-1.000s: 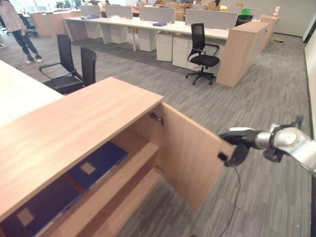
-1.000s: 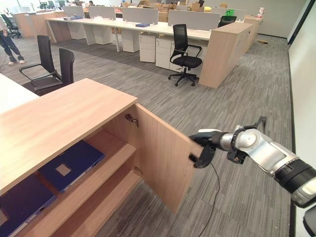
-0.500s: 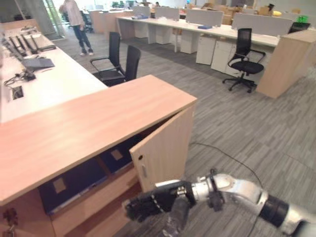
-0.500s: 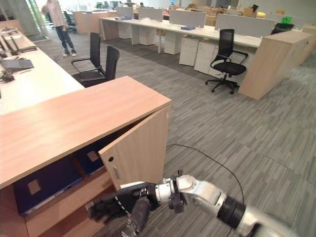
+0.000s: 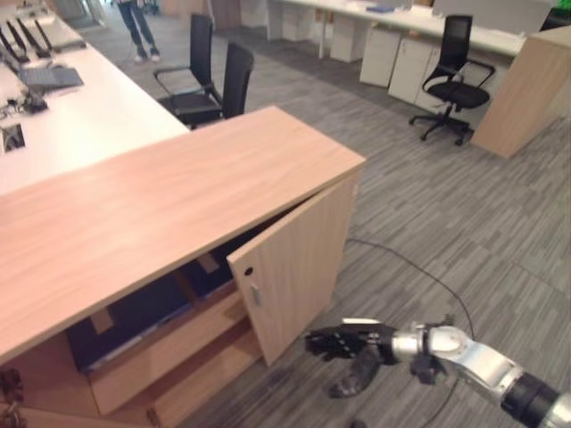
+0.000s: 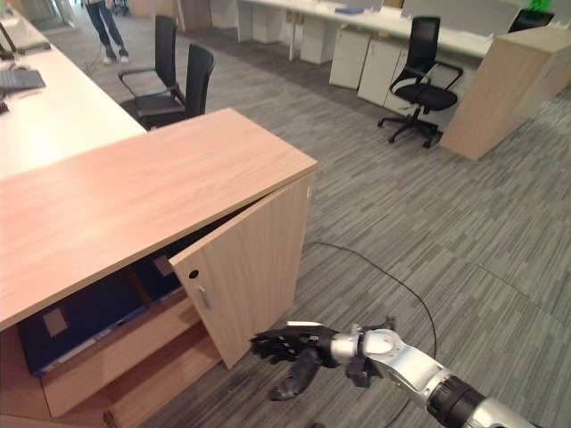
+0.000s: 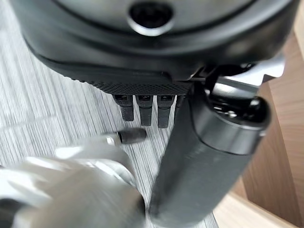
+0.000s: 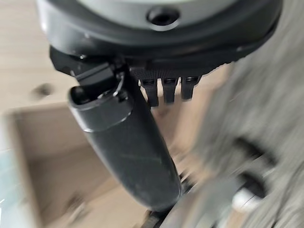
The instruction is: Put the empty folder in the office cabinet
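From here the flat dark-blue folder (image 5: 125, 321) lies on the light-wood cabinet (image 5: 161, 205) shelf behind its half-shut door (image 5: 294, 267), probably light, stiff, best pinched by an edge, my right hand (image 5: 343, 343) loose-fingered and empty near the door.

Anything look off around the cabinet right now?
The cabinet door stands partly ajar, not shut, with dark blue folders lying flat on the shelf behind it. The right hand hangs low beside the door's free edge. Nothing looks spilled or damaged.

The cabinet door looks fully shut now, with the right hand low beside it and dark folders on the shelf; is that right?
Not quite: the cabinet door is partly open, as the left eye view shows. The right hand is low beside it, and dark folders lie on the shelf.
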Motion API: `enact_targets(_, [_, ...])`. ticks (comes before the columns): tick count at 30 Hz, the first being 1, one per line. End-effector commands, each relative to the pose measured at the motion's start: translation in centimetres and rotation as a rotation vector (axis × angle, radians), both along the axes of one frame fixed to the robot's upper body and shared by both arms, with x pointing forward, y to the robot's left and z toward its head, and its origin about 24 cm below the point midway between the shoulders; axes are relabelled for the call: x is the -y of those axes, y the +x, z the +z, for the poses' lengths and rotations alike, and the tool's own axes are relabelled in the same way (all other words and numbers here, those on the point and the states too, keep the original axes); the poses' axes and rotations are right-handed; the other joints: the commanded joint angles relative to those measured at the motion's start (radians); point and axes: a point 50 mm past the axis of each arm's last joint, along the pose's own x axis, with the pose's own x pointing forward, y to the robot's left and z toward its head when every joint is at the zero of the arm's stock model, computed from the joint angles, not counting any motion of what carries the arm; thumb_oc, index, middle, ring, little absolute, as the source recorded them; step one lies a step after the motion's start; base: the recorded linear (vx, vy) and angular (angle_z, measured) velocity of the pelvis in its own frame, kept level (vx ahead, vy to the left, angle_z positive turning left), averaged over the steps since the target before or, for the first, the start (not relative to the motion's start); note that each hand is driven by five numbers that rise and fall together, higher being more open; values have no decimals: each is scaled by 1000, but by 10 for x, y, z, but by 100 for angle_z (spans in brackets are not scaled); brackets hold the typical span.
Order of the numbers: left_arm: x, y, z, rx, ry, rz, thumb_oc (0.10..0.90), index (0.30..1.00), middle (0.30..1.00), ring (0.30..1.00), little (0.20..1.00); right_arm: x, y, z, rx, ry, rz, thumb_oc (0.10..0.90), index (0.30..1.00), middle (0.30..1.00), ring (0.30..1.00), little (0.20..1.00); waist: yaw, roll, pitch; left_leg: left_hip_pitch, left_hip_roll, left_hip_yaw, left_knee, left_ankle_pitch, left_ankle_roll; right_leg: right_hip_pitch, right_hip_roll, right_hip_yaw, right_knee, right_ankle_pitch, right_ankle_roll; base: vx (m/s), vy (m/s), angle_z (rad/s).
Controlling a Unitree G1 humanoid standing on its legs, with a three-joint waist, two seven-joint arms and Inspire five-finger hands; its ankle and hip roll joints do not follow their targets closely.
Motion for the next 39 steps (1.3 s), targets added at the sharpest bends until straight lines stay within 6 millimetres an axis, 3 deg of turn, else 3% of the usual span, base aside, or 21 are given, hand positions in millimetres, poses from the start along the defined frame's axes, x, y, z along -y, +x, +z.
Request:
enact_targets(1, [-5, 20, 5, 99, -7, 143, 800, 900, 900, 900, 900, -52, -1, -6, 17, 242, -64, 800, 900, 900, 900, 900, 38, -38, 42, -3, 2, -72, -15, -26, -51, 3, 35, -5, 0, -98, 34, -44, -70, 70])
enact_targets(3, [-2, 34, 7, 163, -24, 225, 800, 900, 900, 900, 900, -52, -10, -29, -66, 271, -243, 800, 900, 900, 900, 900, 56, -43, 53, -49, 7, -105, -15, -4, -61, -10, 33, -52, 0, -102, 32, -78, -104, 46])
enact_targets(4, [-12, 22, 10, 182, -43, 228, 800, 900, 900, 900, 900, -37, -10, -33, -75, 287, -360, 800, 900, 900, 900, 900, 94, -37, 71, -80, 8, -129, -15, 12, -64, -11, 25, -96, 0, -103, 34, -168, -121, 56])
enact_targets(5, [6, 33, 11, 252, -62, 240, 800, 900, 900, 900, 900, -17, -24, -55, -141, 222, -541, 800, 900, 900, 900, 900, 113, -25, 95, -114, 17, -109, -15, 38, -66, -7, 6, -184, 0, -103, 35, -153, -87, 93])
enact_targets(7, [7, 32, 10, 250, -63, 237, 800, 900, 900, 900, 900, -16, -25, -55, -141, 221, -546, 800, 900, 900, 900, 900, 113, -23, 94, -116, 16, -114, -15, 39, -65, -6, 5, -189, 0, -103, 35, -102, -14, 174])
enact_targets(8, [50, 61, 23, 401, -224, 156, 800, 900, 900, 900, 900, 0, -36, -75, -244, 224, -841, 800, 900, 900, 900, 900, 107, -3, 98, -77, 34, 41, -5, 36, -52, 10, -19, -292, 0, -116, 26, -108, 18, 147])
enact_targets(12, [53, 55, 24, 374, -270, 123, 800, 900, 900, 900, 900, 15, -54, -88, -320, 177, -989, 800, 900, 900, 900, 900, 101, 14, 88, -26, 36, 107, 15, 6, -49, 32, -40, -371, 2, -120, 11, -96, 58, 133])
enact_targets(13, [53, 53, 21, 347, -267, 97, 800, 900, 900, 900, 900, 31, -68, -93, -356, 129, -1068, 800, 900, 900, 900, 900, 87, 28, 68, 13, 40, 150, 16, -6, -50, 42, -64, -419, 6, -116, 5, -53, 134, 118])
enact_targets(16, [50, 47, 18, 313, -252, 86, 800, 900, 900, 900, 900, 45, -86, -99, -402, 83, -1151, 800, 900, 900, 900, 900, 71, 53, 47, 33, 32, 159, -1, 8, -48, 63, -84, -471, 9, -104, 6, -32, 167, 143])
enact_targets(17, [50, 43, 15, 287, -249, 81, 800, 900, 900, 900, 900, 56, -101, -102, -423, 45, -1208, 800, 900, 900, 900, 900, 67, 80, 33, 16, 28, 154, -6, 15, -42, 77, -95, -495, 13, -94, 2, -29, 170, 167])
enact_targets(22, [47, 39, 14, 267, -240, 57, 800, 900, 900, 900, 900, 67, -122, -106, -472, 20, -1330, 800, 900, 900, 900, 900, 79, 114, 10, -10, -14, 69, -15, -12, 0, 128, -158, -574, 69, -82, 13, -28, 238, 98])
enact_targets(23, [45, 38, 14, 267, -231, 44, 800, 900, 900, 900, 900, 69, -133, -108, -496, 30, -1392, 800, 900, 900, 900, 900, 88, 114, 0, -18, -49, 21, -15, -33, 25, 158, -198, -618, 103, -77, 26, -16, 331, 98])
enact_targets(26, [37, 31, 13, 249, -203, 54, 800, 900, 900, 900, 900, 68, -140, -110, -505, 49, -1456, 800, 900, 900, 900, 900, 99, 110, -9, -13, -98, -35, -15, -56, 53, 211, -254, -677, 151, -60, 53, 19, 218, 105])
enact_targets(31, [28, 14, 8, 193, -171, 82, 800, 900, 900, 900, 900, 63, -149, -113, -525, 67, -1505, 800, 900, 900, 900, 900, 114, 98, -21, -4, -156, -99, -15, -73, 76, 271, -314, -732, 205, -30, 100, 28, 166, 64])
enact_targets(33, [26, 5, 4, 138, -146, 63, 800, 900, 900, 900, 900, 64, -154, -113, -526, 59, -1519, 800, 900, 900, 900, 900, 94, 95, -19, -3, -173, -142, -15, -83, 76, 274, -349, -673, 238, -6, 129, 10, 39, 38])
enact_targets(34, [25, 5, 2, 108, -121, 24, 800, 900, 900, 900, 900, 67, -155, -112, -512, 55, -1528, 800, 900, 900, 900, 900, 36, 83, -15, -3, -183, -190, -15, -84, 72, 233, -357, -501, 253, -7, 132, 24, -57, 63])
enact_targets(35, [15, 20, 6, 141, -67, 53, 800, 900, 900, 900, 900, 67, -153, -112, -496, 72, -1567, 800, 900, 900, 900, 900, -2, 73, 5, 23, -185, -213, -15, -88, 71, 134, -323, -149, 313, -85, 103, 11, -64, 63])
enact_targets(36, [15, 20, 6, 143, -66, 53, 800, 900, 900, 900, 900, 67, -152, -112, -495, 73, -1566, 800, 900, 900, 900, 900, 5, 71, 7, 23, -184, -205, -15, -88, 71, 125, -325, -139, 320, -89, 100, 24, -66, 209])
enact_targets(37, [12, 23, 7, 148, -46, 34, 800, 900, 900, 900, 900, 63, -157, -114, -511, 93, -1592, 800, 900, 900, 900, 900, -10, 64, 10, 31, -184, -222, -13, -87, 71, 127, -300, -41, 333, -116, 101, 19, -87, 176])
enact_targets(38, [10, 22, 7, 143, -32, 20, 800, 900, 900, 900, 900, 59, -160, -115, -526, 99, -1590, 800, 900, 900, 900, 900, -6, 52, 12, 39, -182, -229, -13, -83, 69, 131, -286, 8, 339, -148, 86, 26, -85, 178])
enact_targets(39, [10, 22, 7, 143, -32, 20, 800, 900, 900, 900, 900, 59, -160, -115, -527, 99, -1590, 800, 900, 900, 900, 900, -6, 52, 12, 39, -182, -228, -13, -83, 69, 130, -286, 8, 339, -149, 86, -8, -207, 26])
